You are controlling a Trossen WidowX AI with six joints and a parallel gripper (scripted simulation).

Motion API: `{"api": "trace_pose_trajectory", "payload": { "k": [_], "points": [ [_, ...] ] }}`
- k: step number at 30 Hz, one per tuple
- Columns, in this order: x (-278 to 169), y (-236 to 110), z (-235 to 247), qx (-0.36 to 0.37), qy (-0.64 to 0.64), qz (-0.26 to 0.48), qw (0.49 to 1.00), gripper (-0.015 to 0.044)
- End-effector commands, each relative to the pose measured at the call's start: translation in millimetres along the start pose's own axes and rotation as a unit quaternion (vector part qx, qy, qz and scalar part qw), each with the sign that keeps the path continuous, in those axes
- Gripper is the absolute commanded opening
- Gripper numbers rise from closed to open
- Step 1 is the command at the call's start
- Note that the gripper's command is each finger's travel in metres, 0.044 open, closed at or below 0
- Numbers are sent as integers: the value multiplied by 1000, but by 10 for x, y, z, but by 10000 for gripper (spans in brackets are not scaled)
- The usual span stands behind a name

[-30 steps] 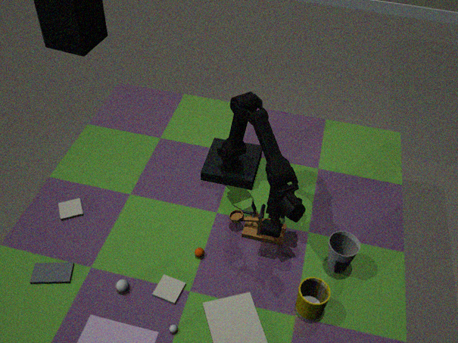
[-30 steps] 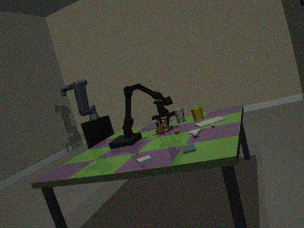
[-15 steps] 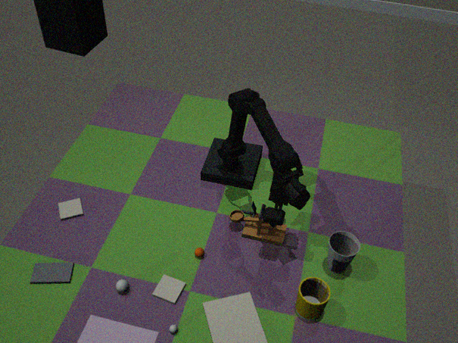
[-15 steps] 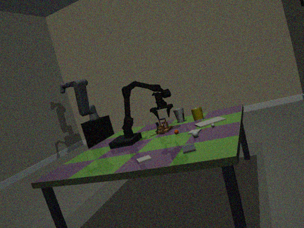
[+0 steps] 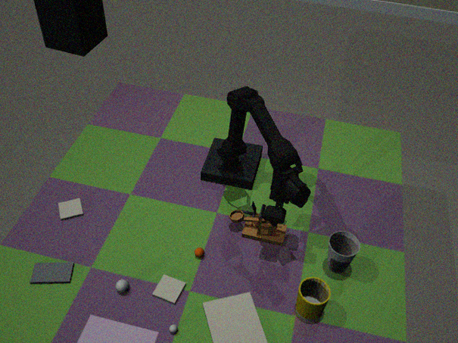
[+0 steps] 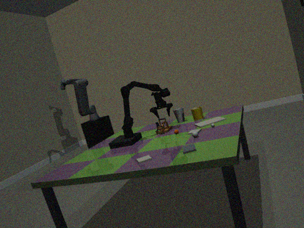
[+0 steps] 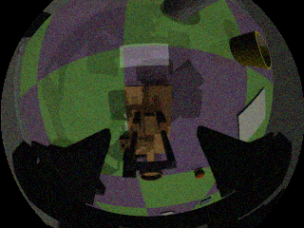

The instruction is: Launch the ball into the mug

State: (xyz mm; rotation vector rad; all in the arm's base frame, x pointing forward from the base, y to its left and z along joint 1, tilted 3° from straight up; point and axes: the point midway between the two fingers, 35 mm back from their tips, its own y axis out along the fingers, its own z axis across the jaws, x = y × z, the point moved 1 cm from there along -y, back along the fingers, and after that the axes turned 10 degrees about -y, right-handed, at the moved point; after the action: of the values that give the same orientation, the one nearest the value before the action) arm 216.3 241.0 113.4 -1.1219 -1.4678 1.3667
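The wooden catapult (image 5: 263, 231) (image 6: 163, 127) (image 7: 148, 121) stands on the checkered table near the arm's base, its spoon cup (image 5: 236, 215) pointing left and empty. My gripper (image 5: 268, 218) (image 6: 162, 113) (image 7: 155, 132) is open and empty, hanging a little above the catapult, with the fingers spread to either side of it in the wrist view. The orange ball (image 5: 199, 252) (image 6: 176, 131) (image 7: 199, 174) lies on the table to the front left of the catapult. The yellow mug (image 5: 313, 299) (image 6: 196, 113) (image 7: 250, 51) stands upright to the front right.
A grey mug (image 5: 343, 249) (image 6: 179, 115) stands beside the yellow one. Two white balls (image 5: 122, 285) (image 5: 173, 328) and several flat tiles (image 5: 70, 208) (image 5: 236, 323) lie toward the front. A dark box (image 5: 69, 15) stands off the table (image 5: 159, 237).
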Motion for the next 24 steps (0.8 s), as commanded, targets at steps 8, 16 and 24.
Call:
{"api": "trace_pose_trajectory", "payload": {
  "k": [8, 16, 24],
  "points": [
    [-30, 274, 35, 10, 1, 10, 1000, 440],
    [-30, 406, 32, 10, 1, 10, 1000, 440],
    [-33, 536, 35, 10, 1, 10, 1000, 440]
  ]
}}
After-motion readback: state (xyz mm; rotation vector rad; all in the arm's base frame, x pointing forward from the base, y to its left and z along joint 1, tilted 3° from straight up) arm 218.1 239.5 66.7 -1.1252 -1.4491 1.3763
